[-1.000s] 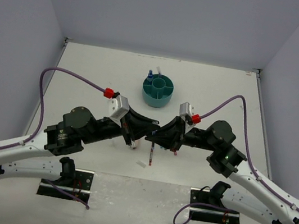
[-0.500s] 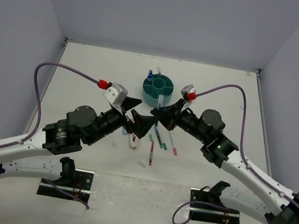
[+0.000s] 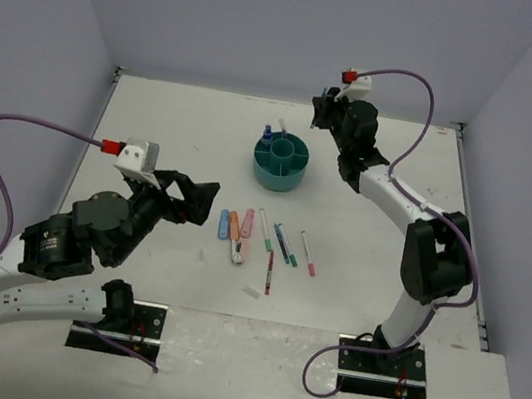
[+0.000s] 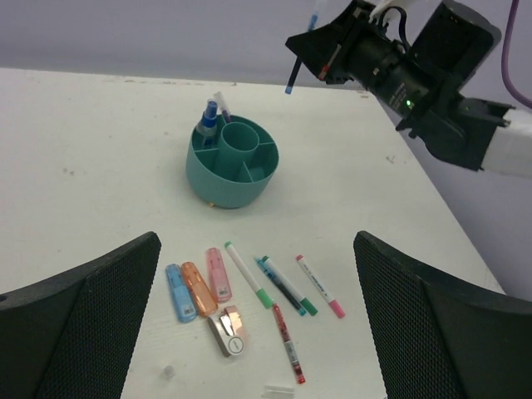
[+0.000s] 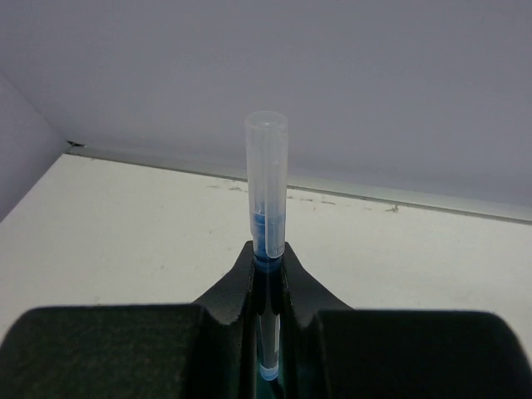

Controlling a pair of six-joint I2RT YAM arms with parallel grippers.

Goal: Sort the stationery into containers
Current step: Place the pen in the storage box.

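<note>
The round teal organiser [image 3: 280, 173] [image 4: 218, 184] stands mid-table with a blue item and a white pen [image 4: 209, 116] in one outer compartment. My right gripper [image 3: 321, 117] [image 5: 268, 258] is raised beyond it, shut on a blue pen [image 5: 266, 183] [image 4: 298, 62] that hangs upright. My left gripper [image 3: 198, 194] [image 4: 256, 241] is open and empty, drawn back left of the loose stationery. On the table lie blue [image 3: 225, 223], orange [image 3: 235, 225] and pink [image 3: 247, 222] markers, several thin pens [image 3: 284, 245] [image 4: 249, 276] and a red pen [image 3: 268, 273].
A small white and copper stapler-like item [image 4: 226, 330] lies just near of the markers. A white eraser [image 3: 250, 291] [image 4: 278, 388] lies near the red pen's end. Grey walls close the table's back and sides.
My left gripper has opened and pulled back to the near left. My right arm has carried the blue pen far, past the organiser.
</note>
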